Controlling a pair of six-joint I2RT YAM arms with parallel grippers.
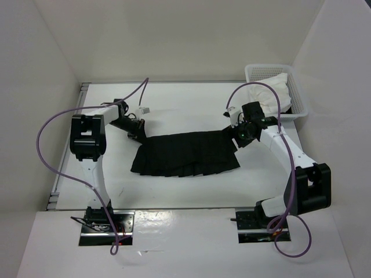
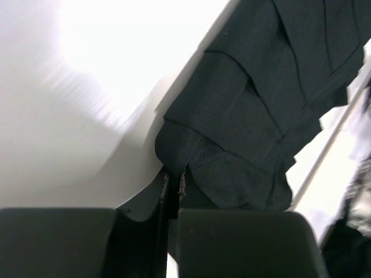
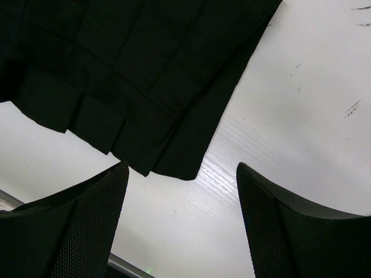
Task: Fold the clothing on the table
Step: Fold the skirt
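skirt (image 1: 188, 153): black, pleated, lies spread flat mid table (image 1: 191, 104); looks not yet folded.
long axis: runs left-right across the table; wider pleated hem faces the arm bases, narrower edge on the far side.
left gripper (image 2: 173, 180): fingers pressed together, pinching a fold of fabric at the skirt's far-left corner.
right gripper (image 3: 181, 171): jaws spread wide, holding nothing; hovers over the skirt's right-end corner, which lies just ahead of the fingers with bare table under them.
nearer arm: each arm is at its own end; left has fabric, right is close but apart.
next move (judgement): right probably has to drop and close on its corner before both ends can lift; can't tell the fold direction.
risk: thin fabric, so the pinch may catch one layer or slip.
around: mesh basket (image 1: 266, 65) holding a white cloth (image 1: 272, 90) at the far-right corner, apart from the skirt.
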